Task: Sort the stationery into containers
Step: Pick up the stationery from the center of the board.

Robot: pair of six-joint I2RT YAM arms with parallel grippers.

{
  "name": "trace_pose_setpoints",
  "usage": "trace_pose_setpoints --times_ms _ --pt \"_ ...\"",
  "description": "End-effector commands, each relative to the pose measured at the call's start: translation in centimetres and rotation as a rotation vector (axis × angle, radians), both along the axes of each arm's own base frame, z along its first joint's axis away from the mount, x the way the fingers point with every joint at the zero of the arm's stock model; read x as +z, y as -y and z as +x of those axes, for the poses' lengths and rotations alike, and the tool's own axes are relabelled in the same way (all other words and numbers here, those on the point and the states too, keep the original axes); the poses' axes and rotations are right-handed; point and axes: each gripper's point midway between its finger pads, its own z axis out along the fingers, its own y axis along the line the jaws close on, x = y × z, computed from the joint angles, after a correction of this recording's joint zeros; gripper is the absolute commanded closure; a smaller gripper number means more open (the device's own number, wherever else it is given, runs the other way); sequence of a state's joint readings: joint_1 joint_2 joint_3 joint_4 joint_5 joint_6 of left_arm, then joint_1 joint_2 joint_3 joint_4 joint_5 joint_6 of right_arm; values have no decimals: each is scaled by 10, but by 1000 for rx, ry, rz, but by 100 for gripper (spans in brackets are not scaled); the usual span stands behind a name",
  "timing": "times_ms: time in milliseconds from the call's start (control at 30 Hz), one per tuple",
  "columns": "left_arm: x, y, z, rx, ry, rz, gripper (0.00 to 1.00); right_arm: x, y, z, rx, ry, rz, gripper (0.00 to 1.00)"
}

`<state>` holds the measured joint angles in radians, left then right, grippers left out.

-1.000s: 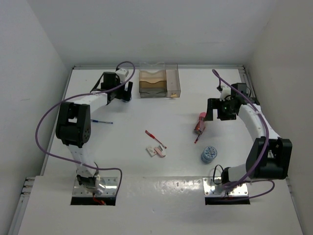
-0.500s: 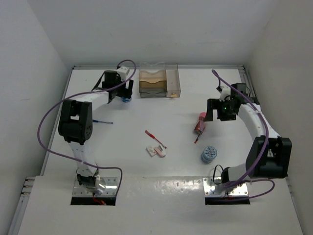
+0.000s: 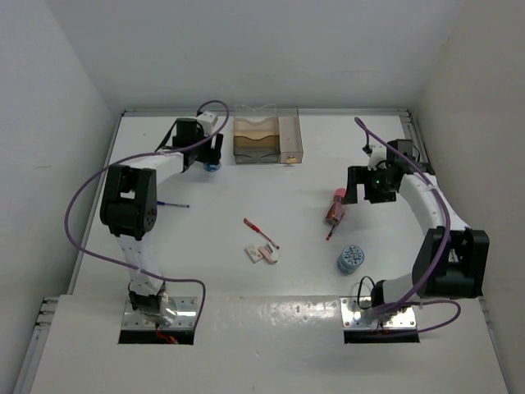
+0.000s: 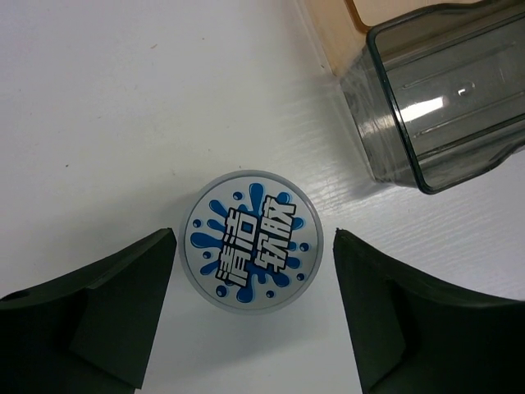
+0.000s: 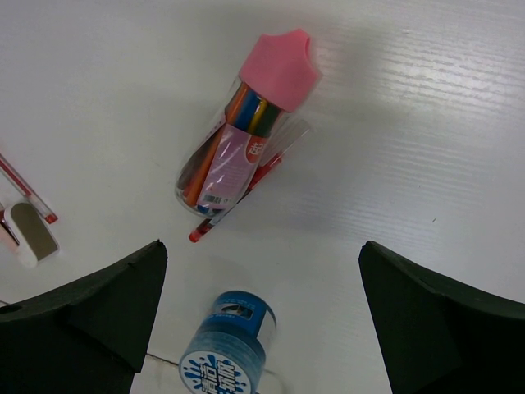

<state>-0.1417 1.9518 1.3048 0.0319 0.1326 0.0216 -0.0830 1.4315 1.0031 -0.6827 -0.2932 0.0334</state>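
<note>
From above, the left claw (image 3: 212, 154) hangs at the back of the tabletop (image 3: 279, 312), left of centre, over a blue jar (image 3: 212, 167) just beside the left wall of the clear organiser (image 3: 267, 138). A blue pen (image 3: 171, 203) lies near the left edge. The middle holds a red pen (image 3: 261, 233) and white-pink erasers (image 3: 262, 254), with bare surface all round them. The right claw (image 3: 363, 187) sits just beside a pink-capped pen tube (image 3: 335, 205). A second jar (image 3: 350, 258) stands nearer the bases.

At the left wrist, the left claw (image 4: 253, 246) is spread, its fingers (image 4: 98, 304) on either side of the blue jar (image 4: 252, 242) with a thin strip of tabletop showing each side. The clear organiser (image 4: 443, 107) corner is close at upper right.

At the right wrist, the right claw (image 5: 262, 246) is spread wide and holds nothing. The pink-capped pen tube (image 5: 246, 139) lies tilted over another red pen (image 5: 209, 225). The second jar (image 5: 225, 349) is at the bottom edge.
</note>
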Motion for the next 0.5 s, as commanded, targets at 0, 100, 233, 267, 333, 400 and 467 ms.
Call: trace_pose_setpoints --times_ms 0,100,233,267,333,400,467 --pt "18 -2 19 4 67 2 19 13 4 15 3 50 -14 1" --pt "18 -3 22 5 62 9 36 13 5 17 4 52 -20 1" --pt "15 -3 21 -1 43 12 47 12 6 17 2 53 -27 1" --pt "15 -2 20 -7 44 16 48 12 6 16 -1 50 -25 1" --pt "20 -3 22 -9 54 17 54 12 6 16 0 54 -25 2" --pt "34 -1 26 -11 78 11 64 11 7 15 -1 51 -26 2" --pt "57 4 31 -32 102 0 77 10 7 15 -1 49 -26 2"
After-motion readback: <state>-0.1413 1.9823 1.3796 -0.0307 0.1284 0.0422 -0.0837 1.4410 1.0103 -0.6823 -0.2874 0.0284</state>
